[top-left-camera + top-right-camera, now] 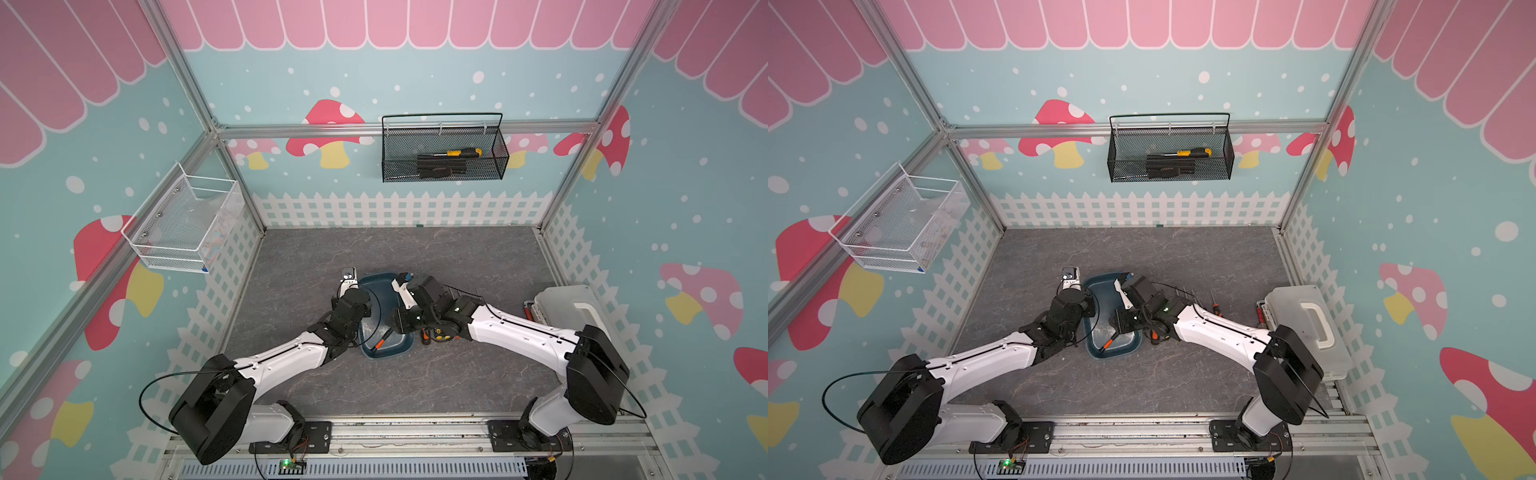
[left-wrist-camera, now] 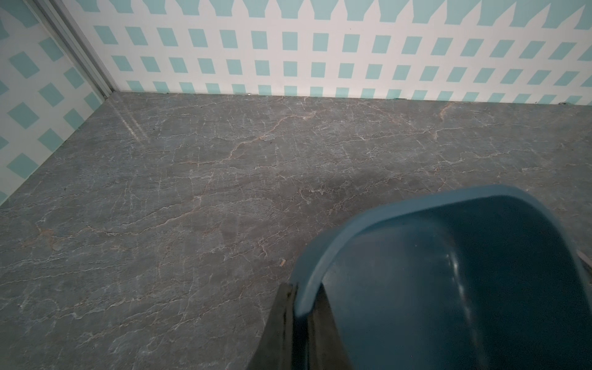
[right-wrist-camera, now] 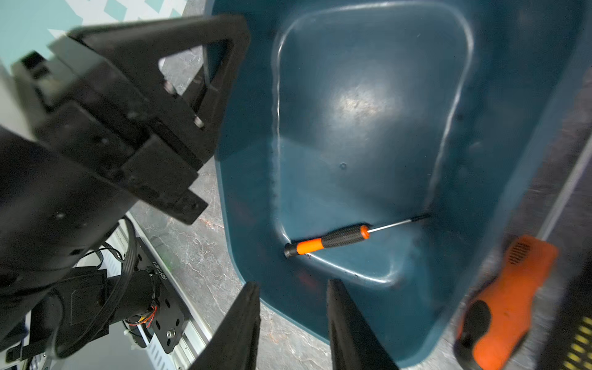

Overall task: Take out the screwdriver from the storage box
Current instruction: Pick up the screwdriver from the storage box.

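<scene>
Teal storage box [image 3: 368, 112] holds an orange-black screwdriver [image 3: 330, 238]. Left gripper [image 2: 304, 298] pinches its rim; right gripper [image 3: 293, 285] hovers narrowly parted, empty.

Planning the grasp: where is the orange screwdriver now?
Right wrist view: the screwdriver lies flat inside the storage box, at its near end.

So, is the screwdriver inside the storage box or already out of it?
Inside. The screwdriver lies flat on the storage box floor, by one end wall; the right gripper is open and empty.
</scene>
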